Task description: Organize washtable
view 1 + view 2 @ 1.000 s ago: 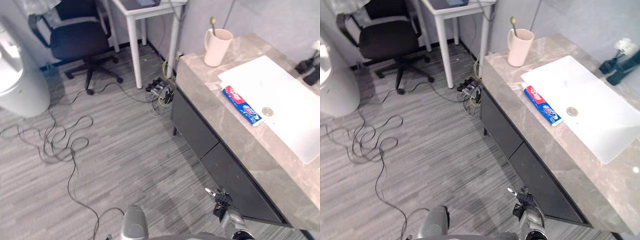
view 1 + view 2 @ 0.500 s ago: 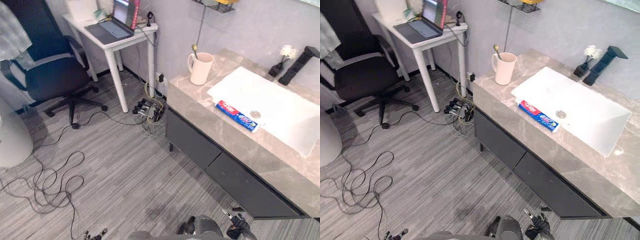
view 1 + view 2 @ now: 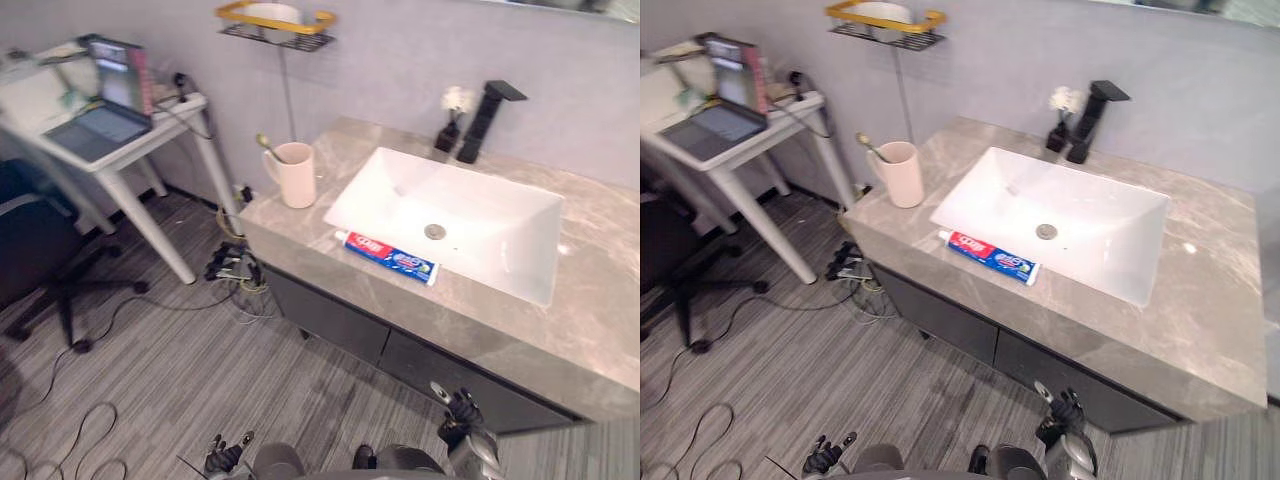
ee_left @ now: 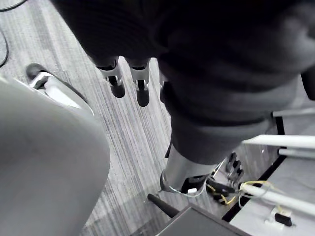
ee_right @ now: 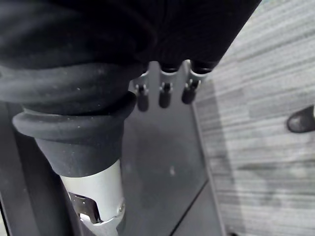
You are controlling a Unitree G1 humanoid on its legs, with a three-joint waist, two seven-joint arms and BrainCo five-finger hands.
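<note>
Both left hand (image 3: 222, 458) & right hand (image 3: 462, 412) low, slack, uncurled; toothpaste (image 3: 388, 257) well apart on counter (image 3: 600, 330).

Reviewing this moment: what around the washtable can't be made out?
Wall shelf contents: eye views, mostly behind its rim, at the top edge.
Utensil in the cup: eye views, too small to identify.
Thumbs of left hand and right hand: wrist views, behind the dark covers.

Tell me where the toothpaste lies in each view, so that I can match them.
Left eye view: toothpaste on the counter, along the sink's front rim.
Right eye view: same place, near the centre.
Left wrist view: faces the floor.
Right wrist view: faces the cabinet and floor.
Shared landmark: the cup to its left.
</note>
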